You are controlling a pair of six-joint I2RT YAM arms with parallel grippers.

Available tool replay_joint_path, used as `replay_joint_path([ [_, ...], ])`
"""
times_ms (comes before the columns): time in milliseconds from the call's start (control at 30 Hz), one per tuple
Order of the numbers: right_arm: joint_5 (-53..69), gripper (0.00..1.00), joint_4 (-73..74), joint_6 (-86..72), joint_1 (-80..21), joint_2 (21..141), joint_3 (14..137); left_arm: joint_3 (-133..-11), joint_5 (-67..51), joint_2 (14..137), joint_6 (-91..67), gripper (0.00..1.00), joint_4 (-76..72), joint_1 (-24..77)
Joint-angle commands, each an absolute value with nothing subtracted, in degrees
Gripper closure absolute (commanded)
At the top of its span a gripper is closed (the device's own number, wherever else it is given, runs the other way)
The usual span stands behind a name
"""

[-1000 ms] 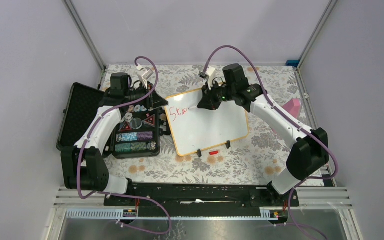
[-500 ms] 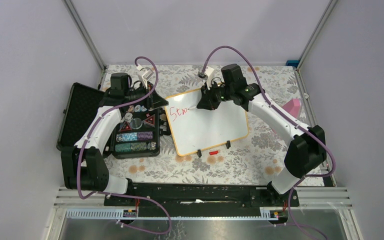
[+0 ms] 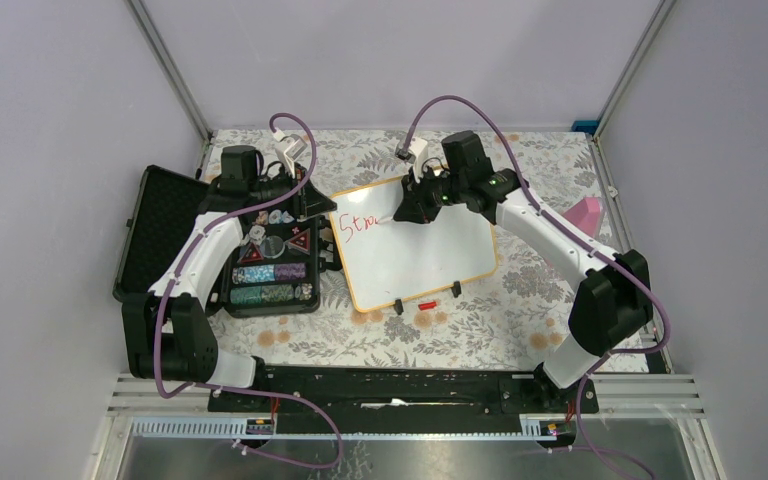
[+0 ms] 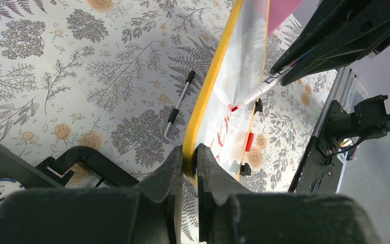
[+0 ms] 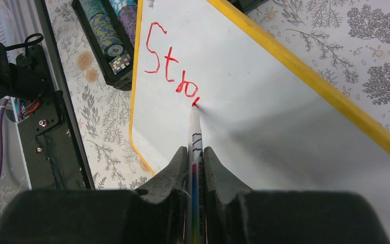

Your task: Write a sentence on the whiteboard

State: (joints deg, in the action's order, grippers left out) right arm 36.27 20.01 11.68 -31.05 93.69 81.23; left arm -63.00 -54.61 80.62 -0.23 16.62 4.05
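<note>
The right gripper is closed firmly on a marker. Its two fingers pinch the barrel from either side, so the pen points straight out ahead of them. The marker's red tip touches the whiteboard at the foot of the last stroke of the red writing, which reads "Stro" and runs along the far left part of the board. In the top view this gripper hangs over the board near its far edge, and the rest of the white surface stretches from it toward the arm bases.

The left gripper is also clamped shut, holding the board itself. The thin yellow-tan frame on the board's left side sits squeezed between its fingers.

The board sits askew on the floral tablecloth, between the two arms. It does not lie flat: the left gripper holds its left side up off the table. Two small black clip feet sit on its near edge, and a small red piece lies on the cloth just beside that edge, between them.

Just left of the board stands an open black case with poker chips in its tray. Something pink shows at the table's right side, partly hidden by the right arm.
</note>
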Motion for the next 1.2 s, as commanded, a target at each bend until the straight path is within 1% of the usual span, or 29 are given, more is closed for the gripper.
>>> replay_joint_path([
  [0,36.1,1.00,18.6,11.9,-30.8,92.7,80.5,-62.5,-53.5,80.3,2.5,1.00,18.2,5.5],
  [1167,32.8,1.00,18.5,10.7,-29.9,94.4,85.2,-62.3,-53.4,80.1,2.5,1.00,18.2,5.5],
])
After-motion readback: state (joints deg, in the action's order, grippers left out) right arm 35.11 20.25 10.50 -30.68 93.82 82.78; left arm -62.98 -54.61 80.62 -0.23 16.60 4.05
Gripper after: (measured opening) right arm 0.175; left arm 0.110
